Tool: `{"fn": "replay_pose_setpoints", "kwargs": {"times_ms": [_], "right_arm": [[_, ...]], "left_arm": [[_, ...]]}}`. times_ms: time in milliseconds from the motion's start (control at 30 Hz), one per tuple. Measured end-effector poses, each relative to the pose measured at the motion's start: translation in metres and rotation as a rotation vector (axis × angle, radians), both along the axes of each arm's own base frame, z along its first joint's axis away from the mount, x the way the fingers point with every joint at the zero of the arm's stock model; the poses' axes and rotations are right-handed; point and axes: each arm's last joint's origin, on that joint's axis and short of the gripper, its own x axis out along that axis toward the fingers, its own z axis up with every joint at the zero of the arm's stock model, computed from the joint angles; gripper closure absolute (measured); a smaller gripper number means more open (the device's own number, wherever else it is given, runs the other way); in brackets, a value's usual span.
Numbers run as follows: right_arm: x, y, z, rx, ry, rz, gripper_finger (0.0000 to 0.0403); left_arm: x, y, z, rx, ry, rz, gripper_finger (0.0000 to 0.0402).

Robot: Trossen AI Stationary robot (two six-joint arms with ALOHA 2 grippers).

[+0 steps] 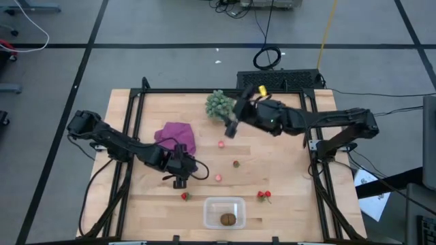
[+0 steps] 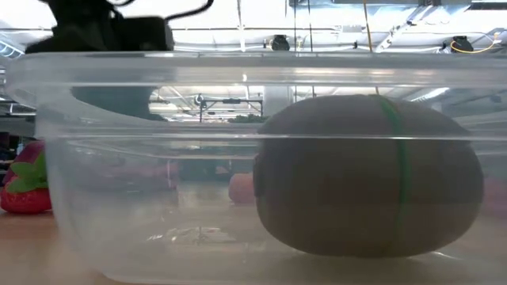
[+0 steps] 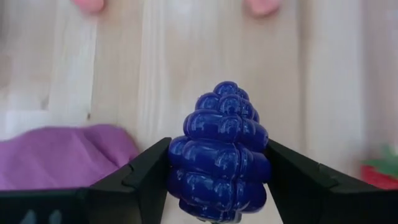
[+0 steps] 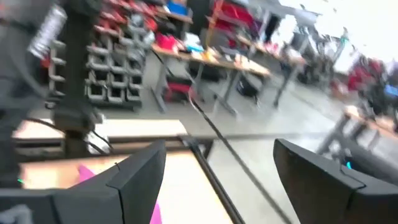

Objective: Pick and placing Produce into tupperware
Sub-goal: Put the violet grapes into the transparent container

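Observation:
The clear tupperware stands near the table's near edge with the brown kiwi lying inside it; the low view shows the kiwi through the tub's wall. My left gripper is left of the tub, shut on the dark purple grape cluster. My right gripper is open and raised beside the green bushy ball; its fingers hold nothing. Pink berries and red berries lie loose on the wood. My left gripper pinches the grape cluster between its two fingers, one on each flank of the cluster's wide end. The pointed end sticks out ahead of the fingers. The fingers come from above; whether the cluster touches the table I cannot tell.
The magenta cloth lies just far of my left gripper and shows in its wrist view. A small dark berry sits mid-table. A red berry lies left of the tub. Black frame rails run along the table's edges.

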Motion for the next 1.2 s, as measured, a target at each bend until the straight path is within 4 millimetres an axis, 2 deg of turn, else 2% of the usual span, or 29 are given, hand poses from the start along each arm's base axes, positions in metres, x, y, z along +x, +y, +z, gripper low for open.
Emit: {"fn": "replay_pose_setpoints", "kwargs": {"times_ms": [300,600,767,1200], "right_arm": [[-0.040,-0.030,0.003,0.121,0.124,-0.134,0.0112],[-0.064,-0.043,-0.003,0.178,0.250,-0.209,0.0112],[-0.071,-0.048,-0.017,0.236,0.373,-0.262,0.0112],[-0.088,-0.052,-0.034,0.355,0.535,-0.363,0.0112]], "left_arm": [[0.011,-0.020,0.040,-0.006,-0.076,-0.046,0.0169],[0.016,-0.035,0.065,-0.044,-0.158,-0.068,0.0169],[0.025,-0.044,0.068,-0.047,-0.160,-0.081,0.0169],[0.079,-0.078,0.067,-0.045,-0.079,-0.174,0.0169]]}}
